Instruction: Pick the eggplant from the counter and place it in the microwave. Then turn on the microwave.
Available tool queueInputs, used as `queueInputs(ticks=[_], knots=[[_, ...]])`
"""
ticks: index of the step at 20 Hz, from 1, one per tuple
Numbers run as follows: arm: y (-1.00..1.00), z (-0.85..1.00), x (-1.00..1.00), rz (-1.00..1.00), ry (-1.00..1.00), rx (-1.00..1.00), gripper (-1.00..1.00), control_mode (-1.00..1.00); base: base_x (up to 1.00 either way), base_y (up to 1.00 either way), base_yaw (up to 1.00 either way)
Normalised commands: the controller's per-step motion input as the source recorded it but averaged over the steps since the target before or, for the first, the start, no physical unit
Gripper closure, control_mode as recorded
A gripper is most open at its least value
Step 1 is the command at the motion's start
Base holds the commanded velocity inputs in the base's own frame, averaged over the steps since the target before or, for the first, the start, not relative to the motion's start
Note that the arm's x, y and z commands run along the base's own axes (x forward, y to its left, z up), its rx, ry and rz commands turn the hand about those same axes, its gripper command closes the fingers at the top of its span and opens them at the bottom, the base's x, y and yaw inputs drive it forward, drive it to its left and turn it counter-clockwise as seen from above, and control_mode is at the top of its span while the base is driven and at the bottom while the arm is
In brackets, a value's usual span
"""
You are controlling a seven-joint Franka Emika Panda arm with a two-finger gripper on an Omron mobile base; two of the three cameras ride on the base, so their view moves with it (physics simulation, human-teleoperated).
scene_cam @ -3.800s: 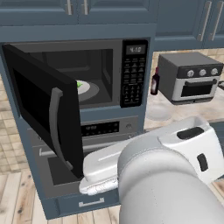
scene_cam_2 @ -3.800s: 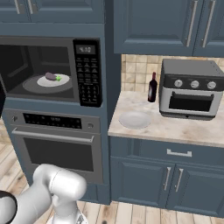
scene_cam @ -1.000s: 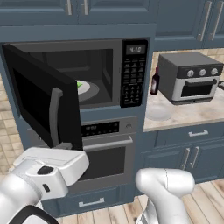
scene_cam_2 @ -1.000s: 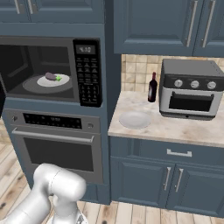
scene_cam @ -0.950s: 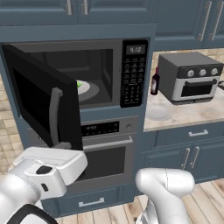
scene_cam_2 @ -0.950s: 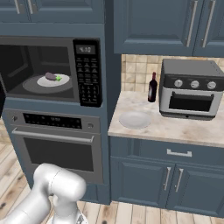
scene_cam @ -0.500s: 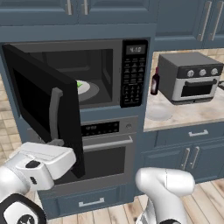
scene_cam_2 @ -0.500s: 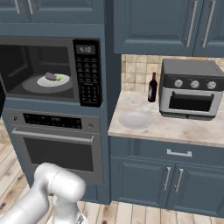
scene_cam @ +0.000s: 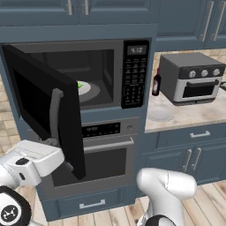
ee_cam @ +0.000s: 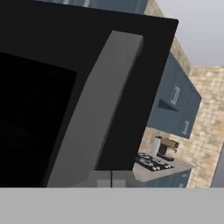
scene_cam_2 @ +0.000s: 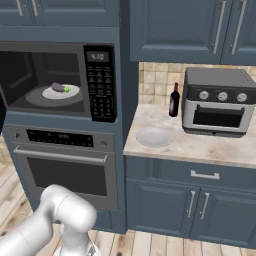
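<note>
We see the eggplant (scene_cam_2: 60, 88) on the turntable inside the microwave (scene_cam_2: 100, 80), door (scene_cam: 44, 106) open. Our hand sits near the door handle (ee_cam: 94, 109); claw state cannot be determined.

1. The arm (scene_cam: 165, 187) is glossy white, built of thick rounded links with smooth, bulbous elbows.
2. In the left base view a boxy white hand housing (scene_cam: 37, 159) with bevelled edges shows at the lower left, bearing a small dark oval inset on its side.
3. Below it sits a round black joint cap (scene_cam: 11, 212) marked with small white symbols.
4. In the right base view a white link (scene_cam_2: 60, 217) curves like a bent tube, plain, with soft grey shading.
</note>
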Motion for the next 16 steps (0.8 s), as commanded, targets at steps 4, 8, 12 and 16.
queueInputs(ticks=[4, 8, 12, 16], knots=[[0.22, -0.15, 0.26, -0.08, -0.01, 0.0, 1.0, -1.0, 0.0, 0.0, 0.0], [0.21, -0.17, 0.26, -0.07, -0.01, 0.0, 1.0, -1.0, 0.0, 0.0, 0.0], [0.22, -0.18, 0.26, -0.07, -0.01, 0.0, 1.0, -1.0, 0.0, 0.0, 0.0], [0.19, -0.18, 0.26, -0.06, -0.01, 0.0, 1.0, -1.0, 0.0, 0.0, 0.0]])
